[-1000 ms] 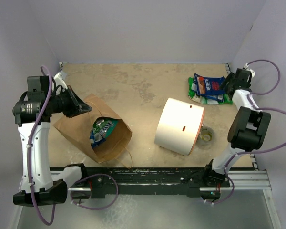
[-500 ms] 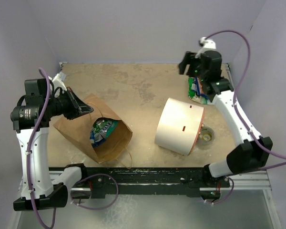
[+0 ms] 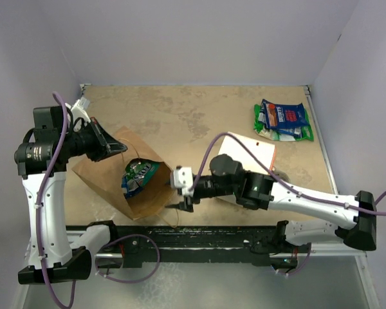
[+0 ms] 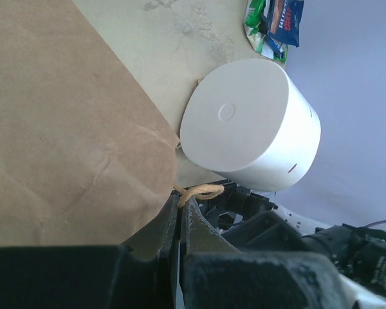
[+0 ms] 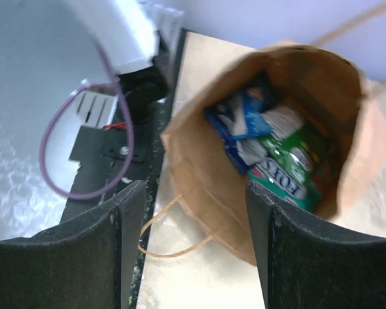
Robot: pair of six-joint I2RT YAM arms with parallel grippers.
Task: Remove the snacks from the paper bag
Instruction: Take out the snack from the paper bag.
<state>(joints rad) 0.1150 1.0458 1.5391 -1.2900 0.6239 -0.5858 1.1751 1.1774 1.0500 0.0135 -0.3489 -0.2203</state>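
Note:
The brown paper bag (image 3: 106,172) lies on its side at the left, mouth facing the near right. Green and blue snacks (image 3: 137,177) show in its mouth. In the right wrist view the bag (image 5: 206,193) gapes open with a green packet (image 5: 289,167) and a blue packet (image 5: 243,119) inside. My left gripper (image 3: 116,147) is shut on the bag's upper twisted handle (image 4: 202,191). My right gripper (image 3: 184,203) is open and empty, held high, just outside the bag's mouth. Other snacks (image 3: 282,120) lie at the far right.
A large white cylinder (image 3: 248,153) lies on its side mid-table, partly behind my right arm; it also shows in the left wrist view (image 4: 251,122). The bag's lower handle (image 5: 174,248) loops on the table near the front rail (image 3: 206,233).
My right arm has swung from the far right corner, across the cylinder, to the bag's mouth at the near left. My left gripper still holds the bag handle.

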